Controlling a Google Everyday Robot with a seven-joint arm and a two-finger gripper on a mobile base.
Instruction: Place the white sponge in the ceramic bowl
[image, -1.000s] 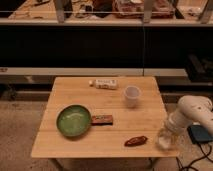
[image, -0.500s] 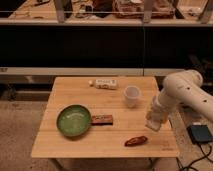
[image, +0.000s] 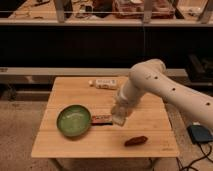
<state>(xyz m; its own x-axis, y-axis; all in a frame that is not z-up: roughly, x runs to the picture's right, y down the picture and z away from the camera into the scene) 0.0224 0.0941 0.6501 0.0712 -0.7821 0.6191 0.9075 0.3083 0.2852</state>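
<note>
My gripper (image: 119, 115) hangs over the middle of the wooden table, just right of the ceramic bowl. It is shut on the white sponge (image: 118, 121), a pale block showing at the fingertips well above the tabletop. The ceramic bowl (image: 74, 120) is round, green and glossy, and stands on the table's front left. My white arm (image: 155, 85) reaches in from the right and hides the table's back right part.
A flat reddish packet (image: 101, 118) lies between the bowl and the gripper. A white labelled bottle (image: 105, 83) lies at the table's back edge. A dark red oblong item (image: 136, 141) sits front right. Dark shelving runs behind the table (image: 150, 127).
The arm has swung left from the table's front right corner to its middle, carrying the pale block. It now covers the small white cup that showed before.
</note>
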